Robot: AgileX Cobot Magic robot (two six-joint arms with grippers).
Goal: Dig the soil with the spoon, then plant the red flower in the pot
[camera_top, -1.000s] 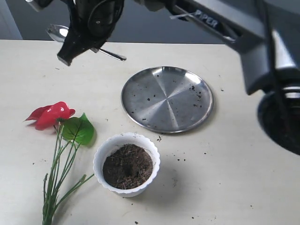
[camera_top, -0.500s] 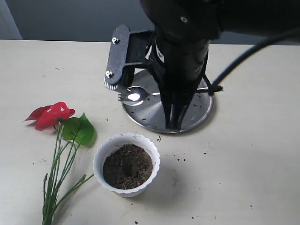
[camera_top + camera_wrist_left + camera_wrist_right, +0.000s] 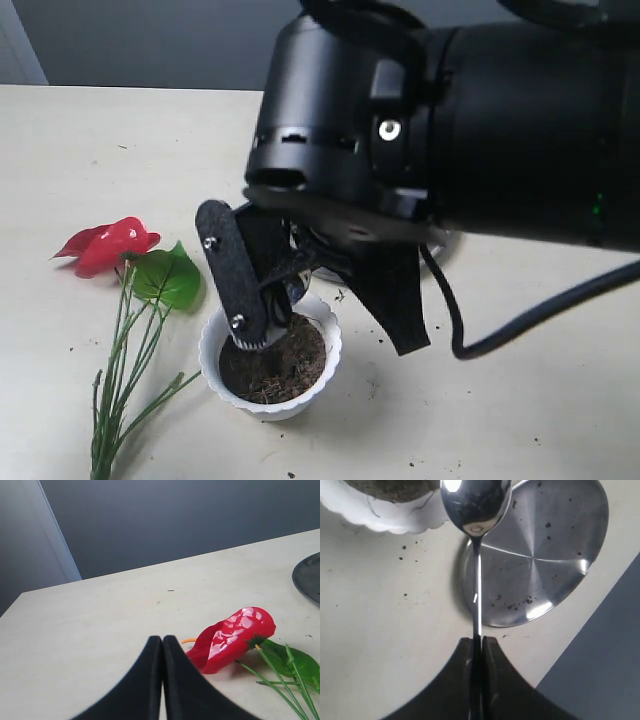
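Note:
The white scalloped pot (image 3: 322, 345) holds dark soil (image 3: 280, 368). My right gripper (image 3: 268, 322) hangs high up, behind and to the right of the pot, its big black arm filling the exterior view. In the right wrist view the right gripper (image 3: 477, 642) is shut on the thin handle of the spoon (image 3: 476, 505), whose bowl sits past the pot's rim (image 3: 385, 524), next to the soil (image 3: 390, 487). The red flower (image 3: 108, 245) lies flat to the left of the pot, leaf and stems (image 3: 125, 375) trailing toward the front. My left gripper (image 3: 162, 640) is shut and empty, beside the red flower (image 3: 232, 635).
The round steel plate (image 3: 545, 555), dotted with soil crumbs, lies beyond the pot; the right arm hides it in the exterior view, and only its edge (image 3: 306, 577) shows in the left wrist view. Soil crumbs are scattered on the table (image 3: 480, 400) to the right of the pot.
The right arm, holding the spoon, swung from the back left across the steel plate and came down toward the pot. Flower and pot have not moved.

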